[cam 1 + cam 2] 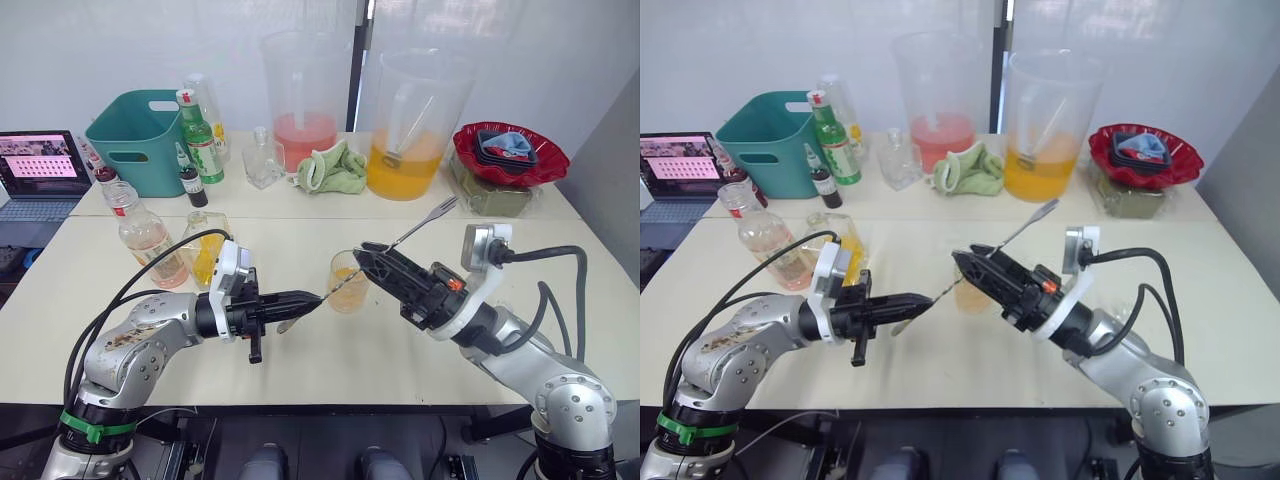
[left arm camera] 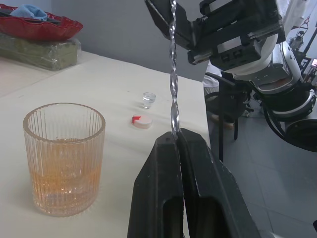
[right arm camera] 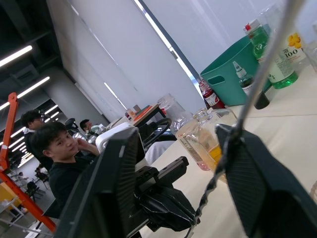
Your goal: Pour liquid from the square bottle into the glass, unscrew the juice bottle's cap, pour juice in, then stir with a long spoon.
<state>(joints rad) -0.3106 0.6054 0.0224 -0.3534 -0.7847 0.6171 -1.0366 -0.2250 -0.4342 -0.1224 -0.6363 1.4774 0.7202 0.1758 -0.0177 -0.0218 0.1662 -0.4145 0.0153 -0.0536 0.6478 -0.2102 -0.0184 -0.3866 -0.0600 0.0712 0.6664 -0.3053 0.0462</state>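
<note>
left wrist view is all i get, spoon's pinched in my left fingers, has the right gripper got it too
Observer: No. The right gripper is open, and the spoon runs between its fingers.
Operator: where's the far end
Observer: It sticks out past the right gripper, angled up toward the orange pitcher.
Operator: bottles near the glass?
Observer: The juice bottle and square bottle stand upright to the robot's left of the glass, apart from it.
</note>
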